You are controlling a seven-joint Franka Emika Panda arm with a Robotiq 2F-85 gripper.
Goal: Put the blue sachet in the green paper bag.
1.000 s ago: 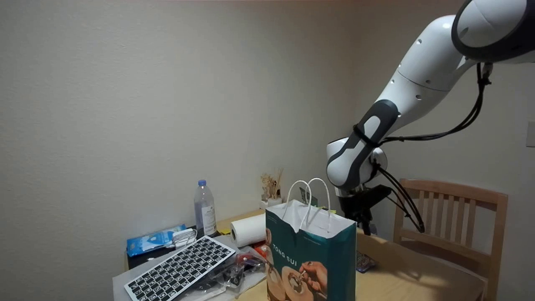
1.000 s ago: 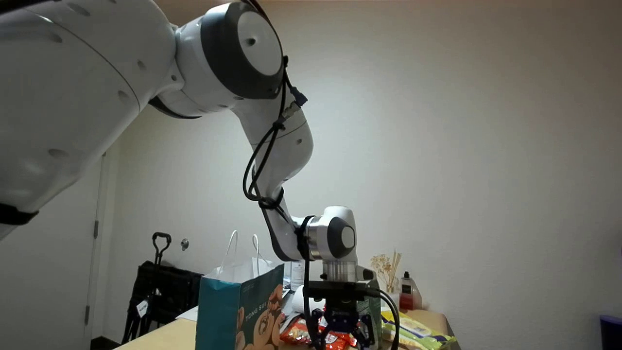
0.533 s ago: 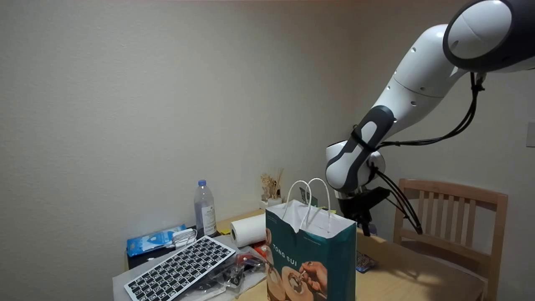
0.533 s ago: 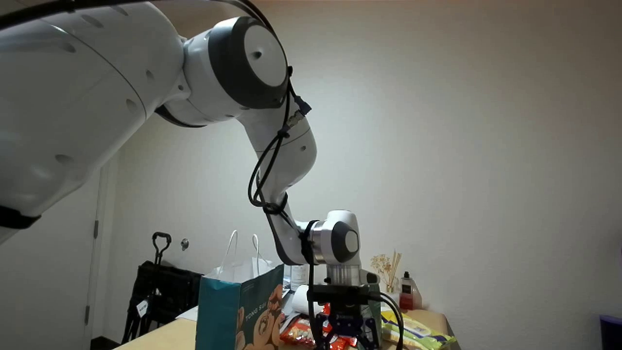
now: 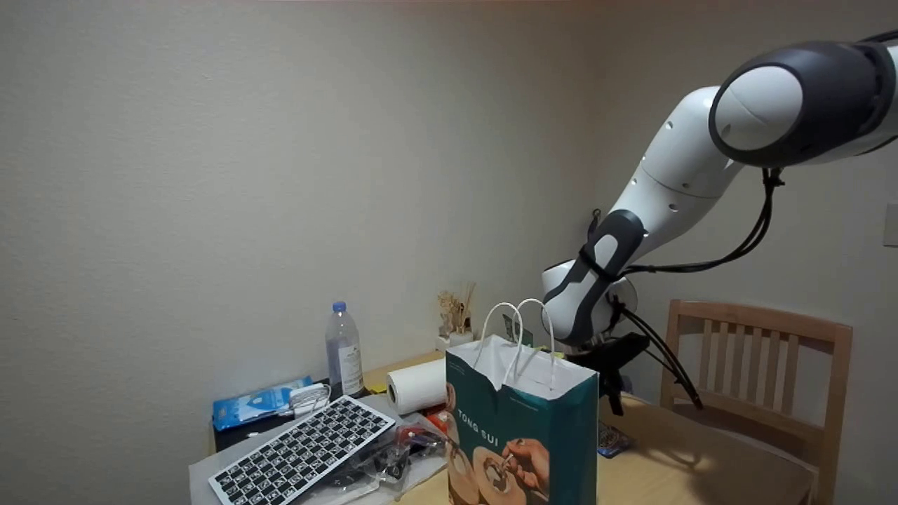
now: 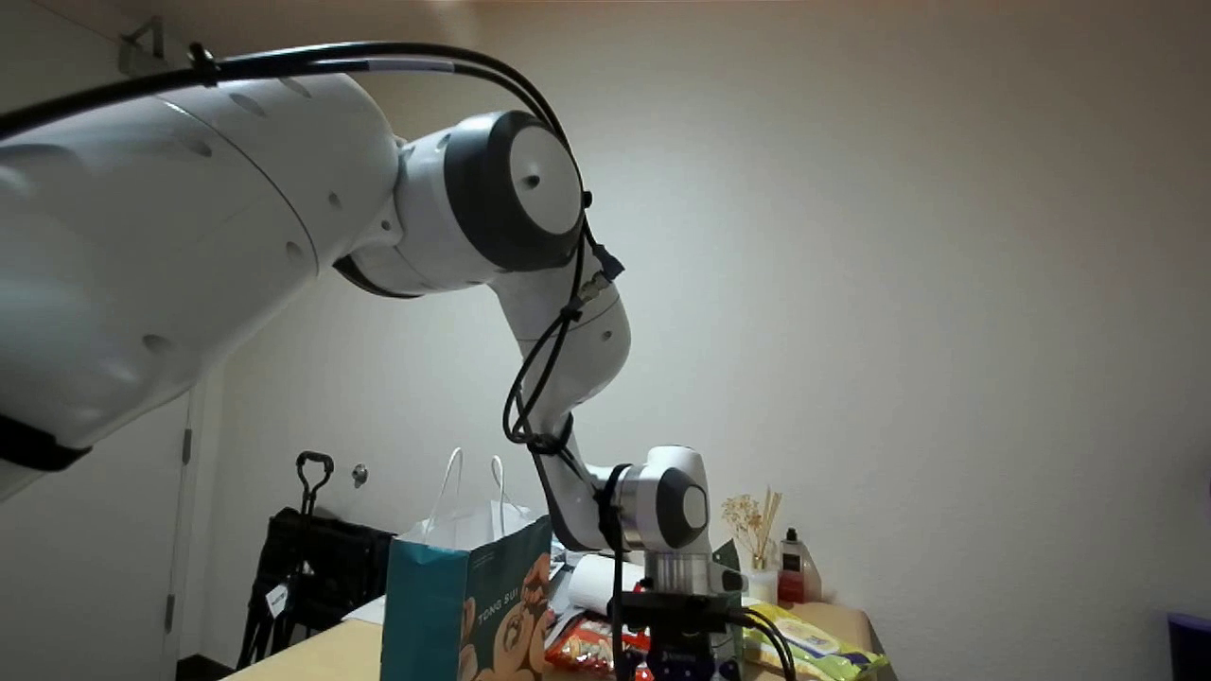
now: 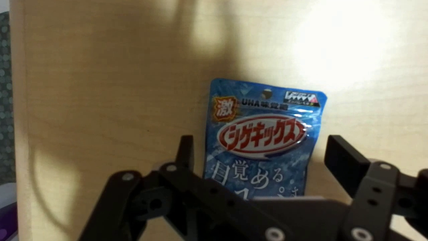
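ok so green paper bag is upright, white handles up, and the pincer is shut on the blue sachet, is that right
Not quite: the pincer isn't shut on the blue sachet. The wrist view shows it open, its fingers apart, the sachet visible between them. The green paper bag is upright, white handles up.

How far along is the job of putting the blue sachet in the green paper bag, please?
Not far along: the gripper is lined up over the sachet, its jaws apart on either side in the wrist view. In hand: the grasp, not yet made; the sachet lies on the table. Left: close on it, lift it and release it into the bag, whose open top shows in an exterior view.
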